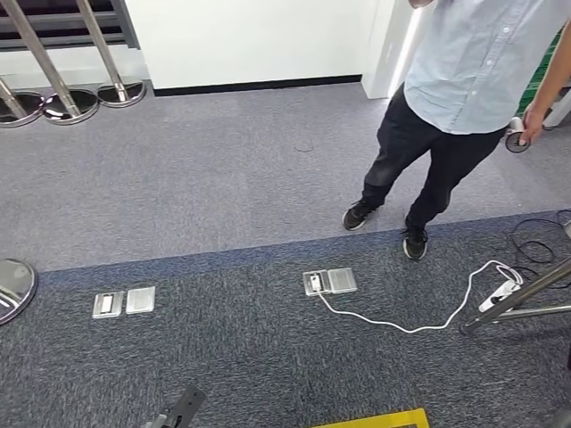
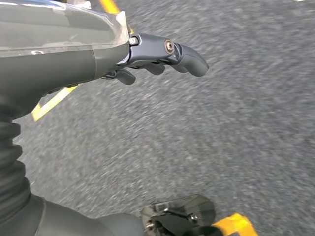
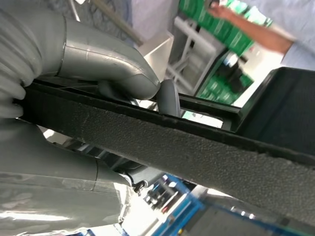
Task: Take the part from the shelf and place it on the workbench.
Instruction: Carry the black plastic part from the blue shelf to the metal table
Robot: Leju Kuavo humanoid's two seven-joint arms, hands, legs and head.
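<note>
The part [image 3: 193, 147] is a long black piece with a rough flat edge, running across the right wrist view. My right hand [image 3: 93, 56] grips it, the grey thumb [image 3: 122, 73] laid over its upper edge and the palm beneath. My left hand [image 2: 111, 49] hangs over grey carpet with its dark fingers [image 2: 174, 51] stretched out and nothing in them. The head view looks down at the carpeted floor.
A person [image 1: 465, 80] stands ahead on the right, holding a small controller [image 1: 517, 138]. A white cable [image 1: 404, 325] runs from a floor socket [image 1: 330, 281] to a power strip [image 1: 498, 294] beside slanted metal legs [image 1: 525, 285]. Stanchion bases [image 1: 74, 102] stand far left. Yellow tape [image 1: 370, 419] marks the near floor.
</note>
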